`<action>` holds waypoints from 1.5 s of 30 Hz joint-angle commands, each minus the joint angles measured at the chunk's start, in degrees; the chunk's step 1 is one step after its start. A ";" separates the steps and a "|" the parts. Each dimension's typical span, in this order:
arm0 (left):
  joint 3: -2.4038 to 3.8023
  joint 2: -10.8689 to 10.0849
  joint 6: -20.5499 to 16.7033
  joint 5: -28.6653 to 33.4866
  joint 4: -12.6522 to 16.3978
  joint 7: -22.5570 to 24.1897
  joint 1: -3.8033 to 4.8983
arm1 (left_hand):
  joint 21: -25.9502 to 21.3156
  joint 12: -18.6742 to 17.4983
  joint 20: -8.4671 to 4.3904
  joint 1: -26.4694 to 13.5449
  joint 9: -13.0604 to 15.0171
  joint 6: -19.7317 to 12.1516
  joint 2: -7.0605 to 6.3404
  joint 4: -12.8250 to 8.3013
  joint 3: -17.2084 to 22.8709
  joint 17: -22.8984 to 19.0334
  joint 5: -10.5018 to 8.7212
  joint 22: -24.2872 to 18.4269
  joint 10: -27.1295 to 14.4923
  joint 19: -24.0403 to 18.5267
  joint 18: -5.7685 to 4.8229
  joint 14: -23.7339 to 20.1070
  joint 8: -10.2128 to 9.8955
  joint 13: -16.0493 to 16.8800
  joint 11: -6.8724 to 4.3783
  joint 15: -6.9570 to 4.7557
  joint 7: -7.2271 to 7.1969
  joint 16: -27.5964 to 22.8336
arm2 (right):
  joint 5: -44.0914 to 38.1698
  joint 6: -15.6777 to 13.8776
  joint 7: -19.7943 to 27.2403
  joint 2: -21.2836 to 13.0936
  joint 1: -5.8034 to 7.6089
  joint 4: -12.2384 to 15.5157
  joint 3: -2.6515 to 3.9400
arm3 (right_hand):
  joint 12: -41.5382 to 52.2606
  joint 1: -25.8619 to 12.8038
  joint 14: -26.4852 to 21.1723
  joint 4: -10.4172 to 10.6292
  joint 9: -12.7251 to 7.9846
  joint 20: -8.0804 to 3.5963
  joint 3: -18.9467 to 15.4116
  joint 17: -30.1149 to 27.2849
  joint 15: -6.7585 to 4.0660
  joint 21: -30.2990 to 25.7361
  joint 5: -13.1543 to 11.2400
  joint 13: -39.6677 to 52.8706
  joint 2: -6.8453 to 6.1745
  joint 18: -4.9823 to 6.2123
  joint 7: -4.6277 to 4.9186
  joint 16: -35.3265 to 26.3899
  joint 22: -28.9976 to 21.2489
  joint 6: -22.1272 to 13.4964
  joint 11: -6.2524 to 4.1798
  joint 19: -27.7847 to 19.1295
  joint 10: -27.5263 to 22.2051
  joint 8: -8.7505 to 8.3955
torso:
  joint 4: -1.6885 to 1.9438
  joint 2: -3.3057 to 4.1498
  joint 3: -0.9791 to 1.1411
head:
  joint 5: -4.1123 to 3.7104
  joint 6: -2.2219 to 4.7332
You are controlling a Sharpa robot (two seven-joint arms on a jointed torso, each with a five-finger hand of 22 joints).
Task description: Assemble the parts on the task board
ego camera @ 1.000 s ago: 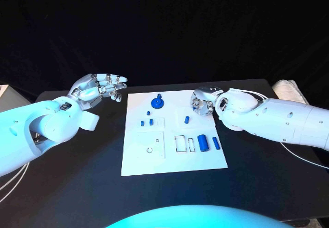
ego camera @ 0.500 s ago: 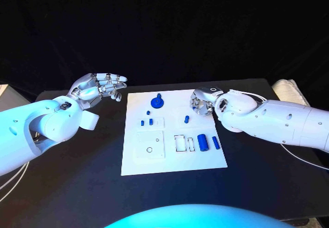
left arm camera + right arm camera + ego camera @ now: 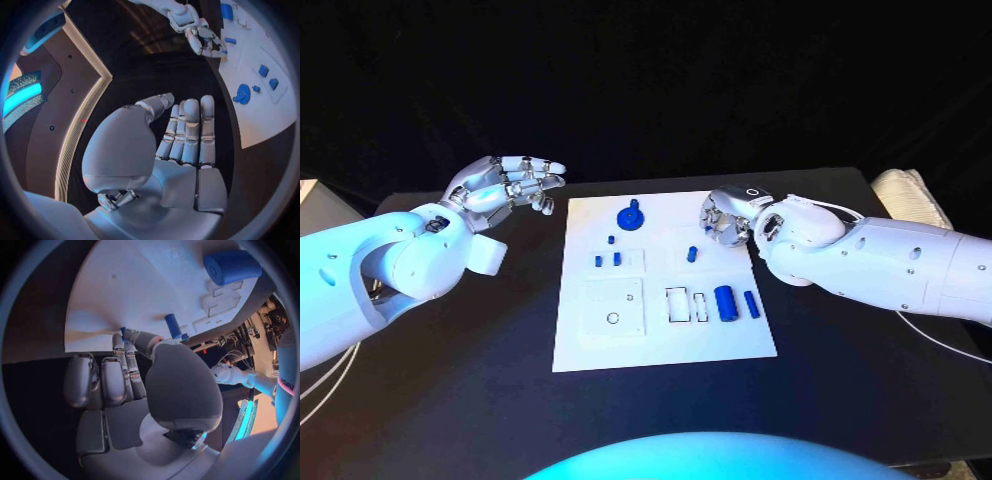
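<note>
Lying on the white task board (image 3: 661,320) just beside the right hand (image 3: 727,218) is a small blue peg (image 3: 691,253), and that's the part to watch. It sits a little nearer the robot and toward the board's middle from those fingers, its long axis running roughly front to back along the board. In the right wrist view the peg (image 3: 172,325) lies just past the fingertips (image 3: 127,340), close but not clearly touching. Right hand's fingers are curled down over the board's far right corner with another small blue piece in them, as far as I can judge. The left hand (image 3: 506,184) hangs off the board's left edge, well apart from every part, fingers loosely bent and empty. So the right hand is plainly the nearer one. Against half a second ago the right arm has eased slightly toward the board's middle; the left is unchanged, and the fat blue cylinder (image 3: 726,298) hasn't budged.
</note>
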 commanded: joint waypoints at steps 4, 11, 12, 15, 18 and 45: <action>0.06 0.09 0.66 -0.21 -0.28 0.10 0.02 | -0.33 0.29 0.07 0.16 0.05 -0.40 0.36 -0.10 -0.33 -0.05 0.20 -0.10 -0.29 0.14 0.46 -0.17 0.13 0.08 0.02 0.02 -0.12 -0.38 | -0.16 -2.36 0.10 -1.04 0.32 1.94 0.33 | 0.07 0.28 2.18 -0.20 0.24 0.00 0.26 0.06 -0.34 0.50 -0.04 -0.08 0.81 -1.02 -0.09 0.29 0.28 0.27 -1.40 0.57 1.98 0.38 | 0.00 0.02 0.06 | -0.02 0.13; 0.06 0.15 0.65 -0.22 -0.55 0.05 0.02 | -0.36 0.30 0.06 0.23 0.05 -0.43 0.33 -0.15 -0.36 -0.07 0.20 -0.13 -0.33 0.21 0.46 -0.13 0.14 0.08 0.03 0.02 -0.11 -0.39 | 0.20 -2.97 0.17 -2.44 0.77 4.40 0.65 | 0.06 0.25 2.19 -0.23 0.28 0.00 0.28 0.10 -0.34 0.63 -0.06 -0.06 0.79 -1.05 -0.10 0.35 0.42 0.28 -1.40 0.63 2.00 0.41 | -0.11 -0.02 0.04 | 0.02 0.26; 0.06 0.16 0.64 -0.22 -0.57 0.04 0.02 | -0.36 0.30 0.06 0.23 0.05 -0.43 0.33 -0.15 -0.36 -0.07 0.20 -0.13 -0.33 0.21 0.46 -0.13 0.14 0.08 0.03 0.02 -0.11 -0.39 | 0.32 -3.09 0.20 -2.69 0.83 4.97 0.70 | 0.06 0.25 2.19 -0.23 0.28 0.00 0.28 0.10 -0.34 0.63 -0.06 -0.06 0.79 -1.05 -0.10 0.35 0.42 0.28 -1.40 0.63 2.00 0.41 | -0.12 -0.03 0.04 | 0.04 0.26; 0.06 0.22 0.64 -0.22 -0.61 0.02 0.02 | -0.37 0.30 0.05 0.26 0.05 -0.45 0.32 -0.18 -0.38 -0.08 0.21 -0.15 -0.37 0.25 0.46 -0.12 0.15 0.07 0.04 0.02 -0.10 -0.39 | 0.76 -3.43 0.33 -3.33 0.94 6.96 0.80 | 0.06 0.25 2.19 -0.23 0.28 0.00 0.28 0.10 -0.34 0.63 -0.06 -0.06 0.79 -1.05 -0.10 0.35 0.42 0.28 -1.40 0.63 2.00 0.41 | -0.04 -0.03 0.03 | 0.11 0.33; 0.05 0.33 0.66 -0.22 -0.67 0.01 0.02 | -0.37 0.30 0.05 0.26 0.05 -0.45 0.32 -0.18 -0.38 -0.08 0.21 -0.15 -0.37 0.25 0.46 -0.12 0.15 0.07 0.04 0.02 -0.10 -0.39 | 1.21 -3.71 0.59 -3.63 0.96 9.66 0.86 | 0.03 0.20 2.19 -0.29 0.36 -0.01 0.32 0.10 -0.35 0.77 -0.07 -0.04 0.75 -1.08 -0.10 0.40 0.58 0.27 -1.41 0.70 2.04 0.45 | -0.02 -0.03 0.06 | 0.46 0.44; 0.03 0.90 0.57 -0.20 0.44 -0.22 -0.04 | -0.43 0.33 0.04 0.32 0.06 -0.45 0.34 -0.19 -0.45 -0.12 0.23 -0.21 -0.47 0.37 0.45 -0.07 0.20 0.06 0.07 0.04 -0.08 -0.42 | -3.16 -2.42 0.59 4.40 -4.32 15.51 0.12 | -0.15 0.13 2.16 -0.51 0.60 -0.03 0.59 -0.09 -0.35 0.66 0.04 0.01 0.78 -1.03 -0.02 0.38 0.48 0.10 -1.37 0.58 2.04 0.51 | 0.04 0.10 -0.10 | 4.89 -0.93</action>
